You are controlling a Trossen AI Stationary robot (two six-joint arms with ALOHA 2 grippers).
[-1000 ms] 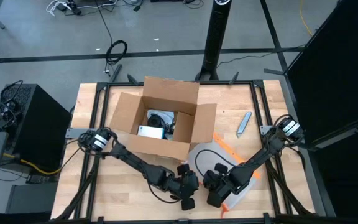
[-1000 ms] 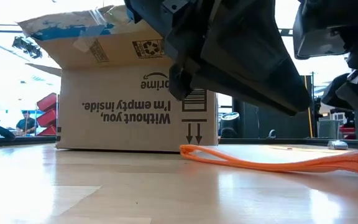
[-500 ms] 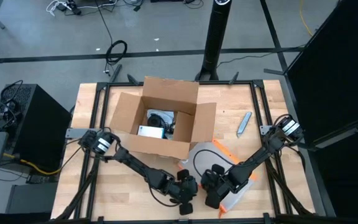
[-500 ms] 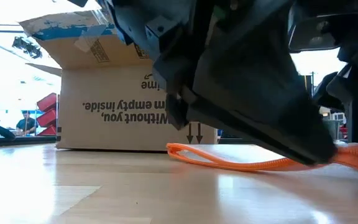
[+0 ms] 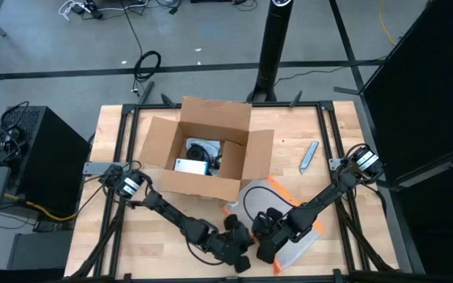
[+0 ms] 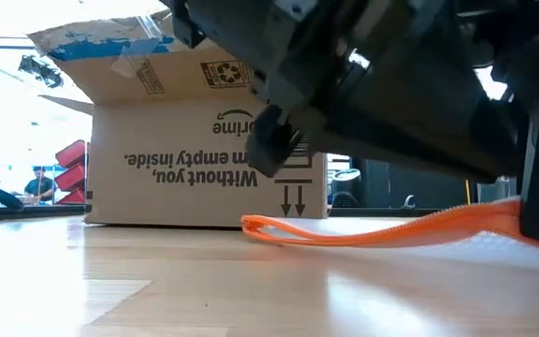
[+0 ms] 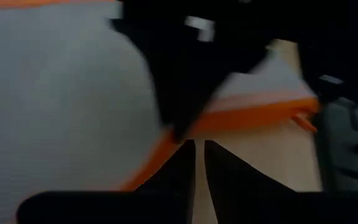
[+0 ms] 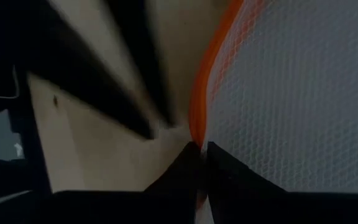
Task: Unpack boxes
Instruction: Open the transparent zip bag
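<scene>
Item: cardboard box (image 5: 207, 153). Brown, flaps standing open, dark and white contents inside; it stands on the wooden table (image 5: 112, 236), which serves as landmark here, toward its far middle. In the low view its printed side faces the camera upside down.

Item: my left gripper (image 5: 241, 257). Arm stretched low along the table's near edge, elbow bent, wrist turned toward the pouch. Fingers (image 7: 179, 171) nearly together, a thin slit between them, tips at the pouch's orange edge; whether they pinch it I cannot tell.

Item: my right gripper (image 5: 264, 250). Arm angled down from the table's right side, close beside the left one. Fingers (image 8: 188, 163) fully closed on the orange edge of the clear plastic pouch (image 5: 293, 240), which lies on the table nearer than the box, one end lifted.
</scene>
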